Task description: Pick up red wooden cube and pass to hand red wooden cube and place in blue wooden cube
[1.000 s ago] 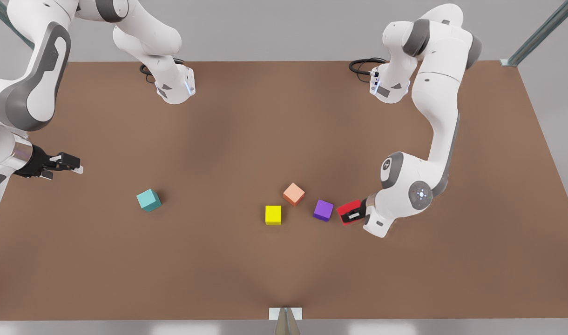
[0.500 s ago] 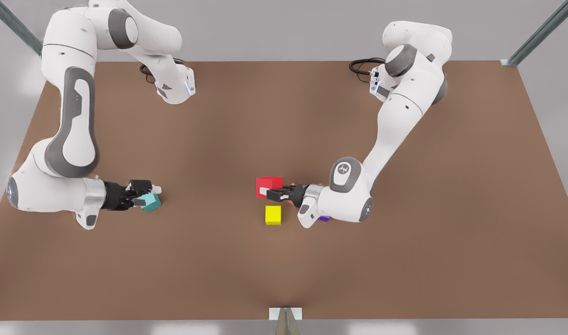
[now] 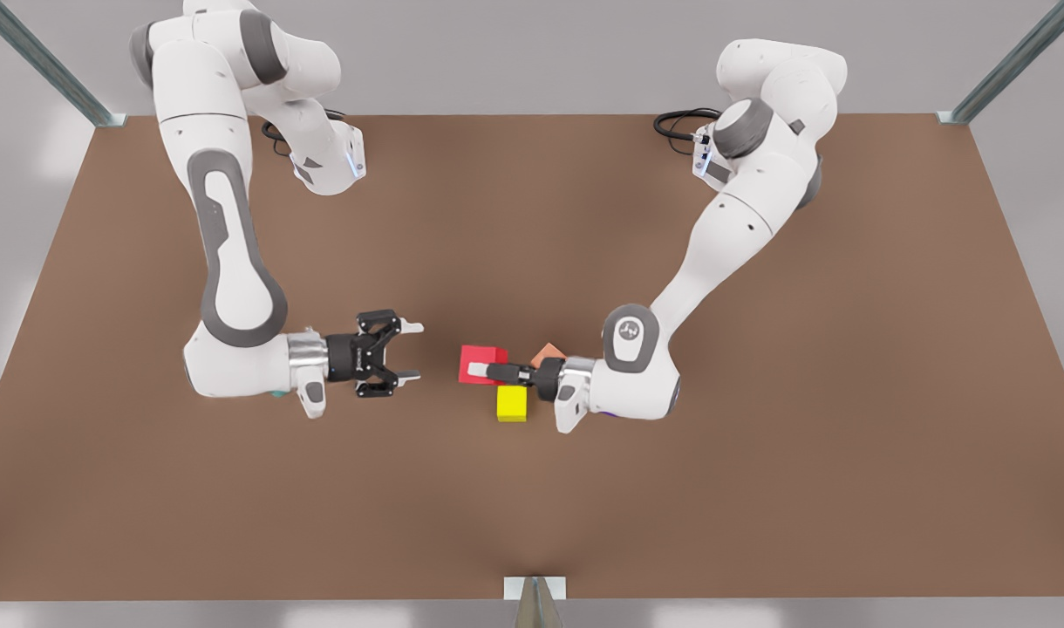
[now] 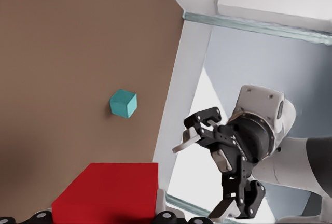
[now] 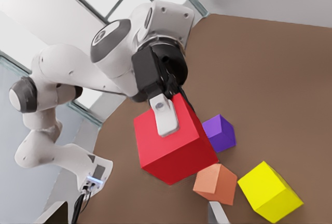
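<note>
Red wooden cube (image 3: pixel 482 359) sits clamped in the left end effector (image 3: pixel 488 371), which reaches in from the arm on the front view's right. One pale finger (image 5: pixel 165 115) lies flat against a face of the cube, and the right wrist view shows the cube held clear of the brown table (image 3: pixel 532 218), above the other cubes. In the front view the yellow cube (image 3: pixel 512 404) lies just below the held one, the peach cube (image 3: pixel 549 353) peeks out beside the left arm's wrist, and the purple cube (image 5: pixel 219 132) is near them, largely covered by that arm.

Facing it from the front view's left is the right end effector (image 3: pixel 414 352), a black linkage frame on a silver wrist ring. Its fingers are spread apart with nothing between them, and they point toward the red cube across a short gap. The two end effectors are level with each other and near, not touching.

Resting on the table is the blue wooden cube (image 4: pixel 123 103), well apart from the red one. In the front view it is almost wholly hidden under the right arm's forearm.
</note>
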{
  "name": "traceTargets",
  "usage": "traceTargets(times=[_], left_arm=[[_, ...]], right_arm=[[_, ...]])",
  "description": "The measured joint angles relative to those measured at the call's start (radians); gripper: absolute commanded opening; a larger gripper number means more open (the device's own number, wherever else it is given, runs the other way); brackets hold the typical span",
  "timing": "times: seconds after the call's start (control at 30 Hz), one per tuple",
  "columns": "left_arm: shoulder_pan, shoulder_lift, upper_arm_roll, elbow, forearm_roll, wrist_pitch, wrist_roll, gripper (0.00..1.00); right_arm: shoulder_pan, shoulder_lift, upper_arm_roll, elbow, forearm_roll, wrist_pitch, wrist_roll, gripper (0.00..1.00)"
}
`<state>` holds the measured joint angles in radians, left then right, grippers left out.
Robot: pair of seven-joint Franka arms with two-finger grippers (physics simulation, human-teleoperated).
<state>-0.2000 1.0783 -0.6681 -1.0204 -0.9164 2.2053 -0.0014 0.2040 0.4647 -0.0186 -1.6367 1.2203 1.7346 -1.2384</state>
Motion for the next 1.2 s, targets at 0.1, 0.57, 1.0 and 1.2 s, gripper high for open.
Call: traceTargets(times=[0.1, 0.57, 1.0, 1.2], left_arm=[[0.007, 0.000, 0.000, -0.001, -0.056, 0.008, 0.071, 0.68], [0.010, 0.002, -0.001, -0.002, -0.103, 0.015, 0.285, 0.67], [0.006, 0.006, -0.001, -0.002, -0.107, 0.014, 0.379, 0.67], [0.005, 0.005, -0.002, -0.002, -0.108, 0.014, 0.403, 0.67]], right_arm=[[0.011, -0.015, 0.000, -0.059, 0.057, 0.049, -0.146, 1.00], [0.095, 0.032, 0.002, -0.085, 0.258, 0.225, -0.589, 1.00], [0.122, 0.075, 0.012, -0.037, 0.356, 0.247, -0.779, 1.00], [0.124, 0.081, 0.012, -0.036, 0.369, 0.249, -0.829, 1.00]])
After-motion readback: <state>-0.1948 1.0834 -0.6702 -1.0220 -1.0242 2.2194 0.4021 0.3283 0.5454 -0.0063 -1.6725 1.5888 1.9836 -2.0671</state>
